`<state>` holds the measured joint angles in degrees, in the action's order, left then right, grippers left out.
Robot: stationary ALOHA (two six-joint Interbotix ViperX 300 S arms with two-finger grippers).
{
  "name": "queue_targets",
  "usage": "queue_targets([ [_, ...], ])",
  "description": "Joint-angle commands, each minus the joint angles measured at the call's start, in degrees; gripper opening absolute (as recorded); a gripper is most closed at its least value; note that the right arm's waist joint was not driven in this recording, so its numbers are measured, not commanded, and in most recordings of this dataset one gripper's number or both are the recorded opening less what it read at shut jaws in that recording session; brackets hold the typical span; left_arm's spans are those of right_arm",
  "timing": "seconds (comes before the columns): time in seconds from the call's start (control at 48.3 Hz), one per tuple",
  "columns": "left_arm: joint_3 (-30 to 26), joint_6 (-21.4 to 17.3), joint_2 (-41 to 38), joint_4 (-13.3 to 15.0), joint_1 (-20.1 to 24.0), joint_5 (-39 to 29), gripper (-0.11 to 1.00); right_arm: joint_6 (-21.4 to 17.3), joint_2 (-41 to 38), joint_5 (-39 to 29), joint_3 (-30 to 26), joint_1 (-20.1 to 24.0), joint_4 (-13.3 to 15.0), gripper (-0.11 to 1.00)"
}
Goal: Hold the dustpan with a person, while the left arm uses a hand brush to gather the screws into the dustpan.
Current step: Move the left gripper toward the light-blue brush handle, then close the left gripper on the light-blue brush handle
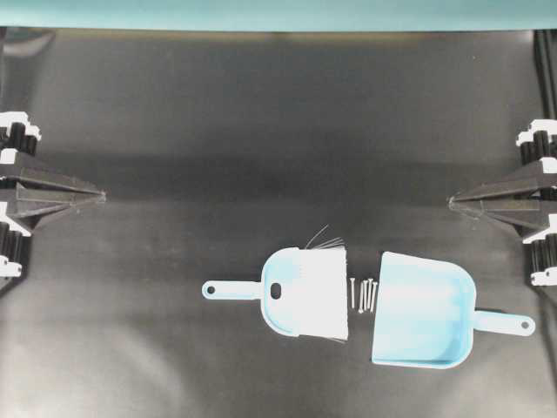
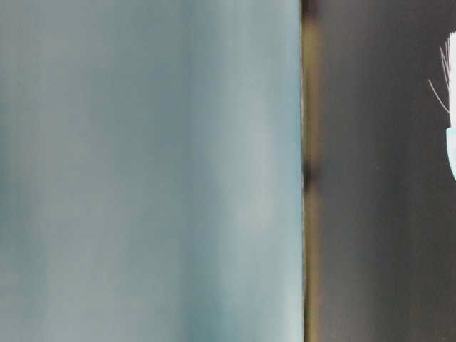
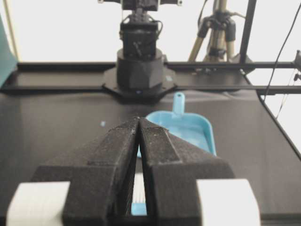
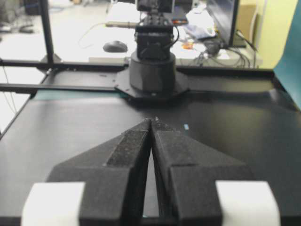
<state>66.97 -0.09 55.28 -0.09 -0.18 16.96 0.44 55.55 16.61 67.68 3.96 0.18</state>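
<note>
The light blue dustpan (image 1: 422, 309) lies flat on the black table, right of centre, mouth to the left and handle (image 1: 506, 323) to the right. The light blue hand brush (image 1: 305, 292) lies left of it, white bristles toward the pan. Several silver screws (image 1: 364, 294) lie in the gap between them. My left gripper (image 1: 103, 196) is shut and empty at the far left edge. My right gripper (image 1: 450, 202) is shut and empty at the far right, behind the pan. The left wrist view shows the shut gripper (image 3: 139, 118) and the dustpan (image 3: 190, 129) beyond. The right wrist view shows the shut gripper (image 4: 152, 121). No person's hand is in view.
A teal backdrop (image 1: 278, 13) runs along the table's far edge. Each wrist view shows the opposite arm's base (image 3: 139, 61) (image 4: 153, 70) across the table. The table-level view is mostly blurred teal wall (image 2: 149, 171), with brush bristles (image 2: 449, 68) at its right edge.
</note>
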Motion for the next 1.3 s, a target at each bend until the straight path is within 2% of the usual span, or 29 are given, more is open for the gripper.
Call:
queue_targets([
  [0.0, -0.7, 1.3, -2.2, -2.5, -2.8, -3.2, 0.05, -0.1, -0.3, 0.3, -0.4, 0.0, -0.2, 0.04],
  [0.083, -1.8, 2.3, -4.9, -2.5, -3.5, -8.2, 0.00, 0.7, 0.8, -3.7, 0.2, 0.0, -0.2, 0.00],
  [0.145, -2.8, 3.3, -7.6, -2.5, -3.6, -10.9, 0.00, 1.2, 2.0, -8.6, 0.3, 0.0, -0.2, 0.00],
  [0.269, -4.0, 5.2, -14.2, -2.5, -3.4, -11.5, 0.00, 1.5, 4.3, -15.5, 0.4, 0.0, -0.2, 0.00],
  [0.538, -11.0, 5.3, -31.4, -2.5, -3.3, -13.4, 0.00, 1.5, 9.2, -24.8, 1.8, 0.0, -0.2, 0.00],
  [0.662, -12.0, 4.9, -37.0, -2.5, -3.3, -12.0, 0.00, 0.6, 11.1, -27.5, 2.8, 0.0, -0.2, 0.00],
  [0.807, -11.9, 5.6, -41.6, -2.5, -3.3, -5.7, 0.02, 0.5, 12.7, -28.7, 3.4, 0.0, -0.2, 0.00],
  [0.89, -11.9, 5.8, -43.9, -2.5, -3.3, -2.6, 0.17, 0.5, 13.1, -29.1, 3.5, 0.0, -0.3, 0.00],
  [1.014, -11.6, 5.9, -47.8, -2.5, -3.5, 3.2, 0.54, 0.5, 13.4, -28.2, 4.4, 0.0, -0.3, 0.00],
  [1.056, -11.2, 5.9, -49.2, -2.5, -3.8, 6.2, 0.67, 0.6, 13.5, -28.1, 4.5, 0.0, -0.4, 0.00],
  [1.118, -10.5, 5.9, -52.1, -2.5, -4.3, 12.7, 0.82, 0.5, 13.8, -28.0, 4.9, 0.0, -0.3, 0.00],
  [1.18, -9.9, 6.2, -54.8, -2.5, -4.7, 18.3, 0.89, 0.5, 14.2, -28.0, 5.3, 0.0, -0.3, 0.00],
  [1.283, -9.9, 7.7, -59.1, -2.5, -4.7, 22.9, 0.87, 0.5, 15.0, -28.0, 5.6, 0.0, -0.3, 0.00],
])
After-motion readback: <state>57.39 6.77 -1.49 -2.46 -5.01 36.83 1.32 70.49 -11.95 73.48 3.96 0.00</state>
